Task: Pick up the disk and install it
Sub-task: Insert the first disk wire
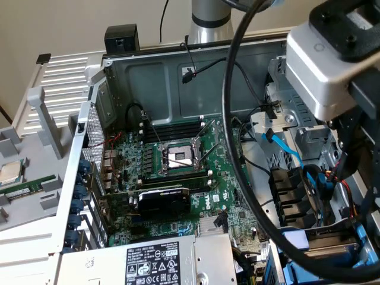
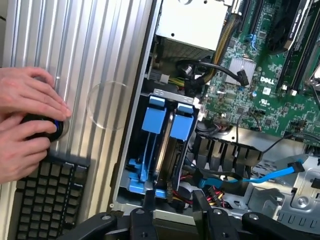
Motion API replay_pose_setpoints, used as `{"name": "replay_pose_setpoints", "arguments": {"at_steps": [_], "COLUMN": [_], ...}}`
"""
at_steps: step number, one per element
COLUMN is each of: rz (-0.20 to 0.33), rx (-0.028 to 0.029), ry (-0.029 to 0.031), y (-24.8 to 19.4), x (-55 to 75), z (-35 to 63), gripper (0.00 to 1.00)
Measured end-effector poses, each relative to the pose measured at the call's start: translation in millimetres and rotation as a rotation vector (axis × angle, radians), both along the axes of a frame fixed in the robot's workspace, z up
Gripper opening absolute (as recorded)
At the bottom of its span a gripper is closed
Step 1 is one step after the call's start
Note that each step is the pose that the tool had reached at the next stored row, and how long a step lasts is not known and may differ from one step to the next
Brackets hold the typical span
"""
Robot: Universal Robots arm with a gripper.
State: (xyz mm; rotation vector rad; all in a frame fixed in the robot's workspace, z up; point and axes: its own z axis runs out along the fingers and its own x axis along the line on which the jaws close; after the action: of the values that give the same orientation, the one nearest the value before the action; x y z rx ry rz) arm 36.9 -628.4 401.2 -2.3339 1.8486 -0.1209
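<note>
Carefully centre the half-open, empty gripper (image 2: pixel 173 196) over the blue-framed disk (image 2: pixel 166 146) in the drive cage (image 2: pixel 172 93), avoiding the blue SATA cable (image 2: pixel 270 174).

Gripper (image 2: pixel 173 202) hangs just over drive bay (image 2: pixel 175 94) of opened computer case. Disk (image 2: pixel 172 145) stands on edge in bay, blue carrier around it. Green motherboard (image 2: pixel 260 75) beside bay; blue cable (image 2: pixel 275 172) lies near it. Outside case, on ribbed grey panel (image 2: pixel 100 50), person's hands (image 2: pixel 25 100) cover black controller (image 2: pixel 54 130), black keyboard (image 2: pixel 47 200) just beside them.
</note>
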Motion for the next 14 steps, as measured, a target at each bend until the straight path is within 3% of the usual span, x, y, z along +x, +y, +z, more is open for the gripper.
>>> {"name": "replay_pose_setpoints", "arguments": {"at_steps": [4, 6, 8, 14], "rz": [0.000, 0.002, 0.007, 0.050], "rx": [0.0292, 0.0397, 0.0440, 0.0452], "ry": [0.0015, 0.0039, 0.0082, 0.0216], "y": [-5.1, -6.7, -7.6, -8.2], "x": [4.5, 5.1, 5.4, 5.9], "z": [-2.3, -3.6, -5.7, -12.4], "gripper": [0.43, 0.43, 0.43, 0.43]}}
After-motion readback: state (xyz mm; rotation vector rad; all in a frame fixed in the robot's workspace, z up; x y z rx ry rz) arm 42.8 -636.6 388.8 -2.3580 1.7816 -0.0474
